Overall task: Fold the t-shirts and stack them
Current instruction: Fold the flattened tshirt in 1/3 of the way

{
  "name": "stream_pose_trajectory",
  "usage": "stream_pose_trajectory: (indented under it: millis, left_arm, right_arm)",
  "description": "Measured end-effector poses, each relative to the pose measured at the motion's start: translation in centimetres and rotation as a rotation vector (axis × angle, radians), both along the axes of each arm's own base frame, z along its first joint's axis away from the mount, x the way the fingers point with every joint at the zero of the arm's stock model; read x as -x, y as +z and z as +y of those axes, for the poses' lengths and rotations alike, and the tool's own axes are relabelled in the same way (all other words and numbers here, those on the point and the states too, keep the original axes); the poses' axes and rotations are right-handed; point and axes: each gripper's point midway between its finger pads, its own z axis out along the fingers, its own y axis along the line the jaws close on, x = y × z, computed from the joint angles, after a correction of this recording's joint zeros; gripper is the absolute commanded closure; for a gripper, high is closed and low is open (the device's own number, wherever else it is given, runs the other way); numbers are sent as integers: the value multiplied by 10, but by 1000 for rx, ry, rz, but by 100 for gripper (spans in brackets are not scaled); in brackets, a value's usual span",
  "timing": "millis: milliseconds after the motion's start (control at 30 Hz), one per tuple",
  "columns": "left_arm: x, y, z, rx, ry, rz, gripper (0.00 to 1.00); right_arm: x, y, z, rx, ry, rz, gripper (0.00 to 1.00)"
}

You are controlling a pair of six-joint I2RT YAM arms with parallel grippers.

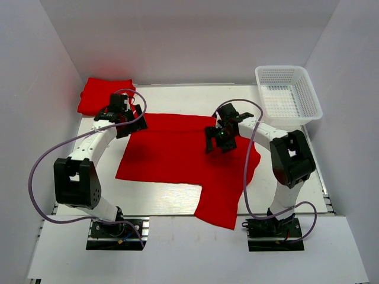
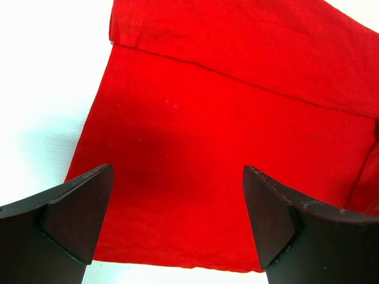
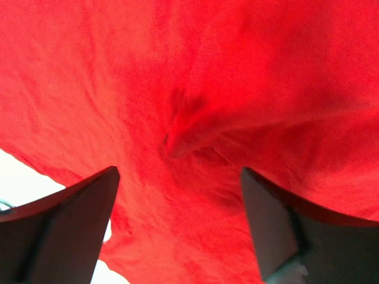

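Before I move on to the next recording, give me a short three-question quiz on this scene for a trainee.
1. True or false: the white mesh basket holds a shirt.
2. Where does the folded t-shirt lie? A: at the far left. B: in the basket. C: between the arm bases.
3. Fill in: the left gripper and the right gripper are both above the spread t-shirt, with jaws ____.

Key: 1 false; 2 A; 3 open.
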Motion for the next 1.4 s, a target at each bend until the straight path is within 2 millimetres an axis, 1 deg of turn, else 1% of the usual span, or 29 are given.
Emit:
stream_pose_trajectory:
  millis: [167, 233, 300, 400, 433, 533, 600, 667, 700, 767, 833, 900, 967, 1033, 1133, 1167, 1233, 1400]
  left_arm:
    - [-3, -1, -1, 1, -4, 6, 0]
    - [-5, -2, -2, 4, -7, 10, 0]
    - [-11, -1, -4, 9, -16, 6, 0]
    - [-21, 1, -10, 27, -37, -6, 0]
    - [-28, 2, -13, 36, -48, -16, 0]
    - [-50, 0, -24, 65, -84, -43, 0]
    - [-67, -4, -34, 89, -119, -67, 0]
    - [-85, -14, -42, 107, -148, -66, 0]
    - [-98, -20, -48, 112, -163, -68, 0]
    - [-117, -34, -54, 109, -179, -58, 0]
    - [-129, -52, -58, 102, -187, -39, 0]
    - [-131, -73, -58, 91, -192, -2, 0]
    - [-127, -90, -56, 74, -189, 39, 0]
    - [-127, -100, -53, 55, -180, 55, 0]
    - [-133, -98, -49, 29, -166, 44, 0]
    - [-135, -99, -48, 23, -162, 43, 0]
    - [-141, -101, -45, 12, -151, 38, 0]
    - [-161, -101, -44, 24, -152, 7, 0]
  right_arm:
    - [-3, 9, 1, -7, 25, -24, 9]
    - [-4, 17, 2, -15, 30, -48, 9]
    - [-10, 29, 1, -20, 25, -86, 9]
    - [-25, 44, 2, -18, 5, -144, 9]
    - [-32, 49, 1, -15, -8, -161, 9]
    - [-58, 62, -6, -10, -68, -212, 9]
    - [-77, 64, -15, 6, -111, -241, 9]
    - [-95, 60, -26, 38, -152, -253, 9]
    - [-104, 56, -32, 55, -171, -255, 9]
    - [-118, 45, -42, 85, -204, -251, 9]
    - [-128, 31, -53, 115, -229, -236, 9]
    - [-134, 18, -62, 140, -247, -220, 9]
    - [-138, 4, -71, 165, -261, -197, 9]
    - [-143, -9, -81, 184, -278, -178, 9]
    - [-152, -23, -91, 199, -287, -162, 9]
    - [-155, -23, -92, 199, -289, -163, 9]
    - [-171, -19, -95, 191, -295, -190, 9]
    - [-205, -23, -103, 185, -287, -241, 9]
